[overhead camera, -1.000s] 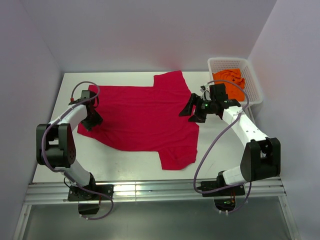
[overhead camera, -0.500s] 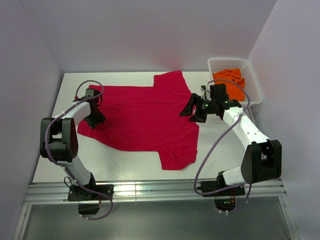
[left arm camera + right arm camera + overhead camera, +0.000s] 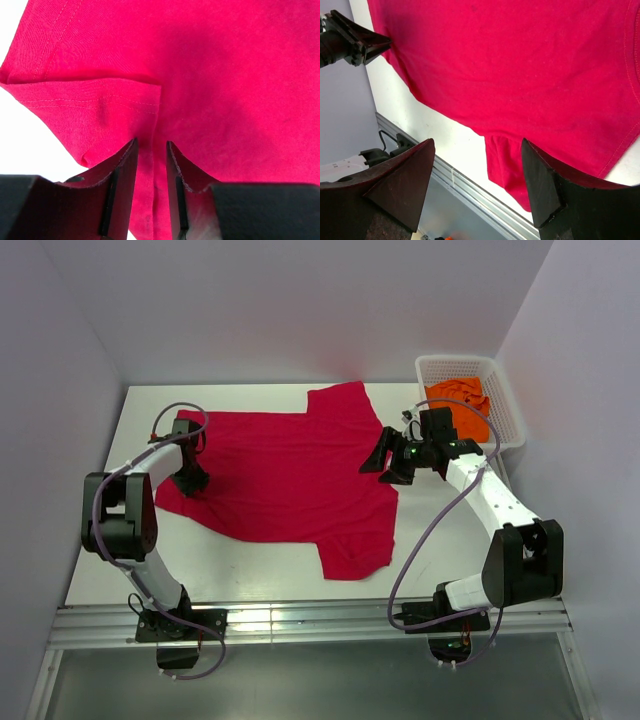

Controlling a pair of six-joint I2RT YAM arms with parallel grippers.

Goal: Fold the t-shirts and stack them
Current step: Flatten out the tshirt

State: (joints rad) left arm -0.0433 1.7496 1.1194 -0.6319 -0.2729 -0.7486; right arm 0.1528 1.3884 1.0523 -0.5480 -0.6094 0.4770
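Crimson t-shirt (image 3: 290, 475) spread flat on counter (image 3: 250, 560) | left jaws: narrowed over a cloth ridge at hem corner, cannot tell if clamped | right jaws: spread wide, hovering above opposite edge, holding nothing | procedure: verify both layers pinched, grip right edge, then lift both evenly.

White arms (image 3: 150, 468), black joints (image 3: 118, 525), looping light purple cables (image 3: 424, 530).
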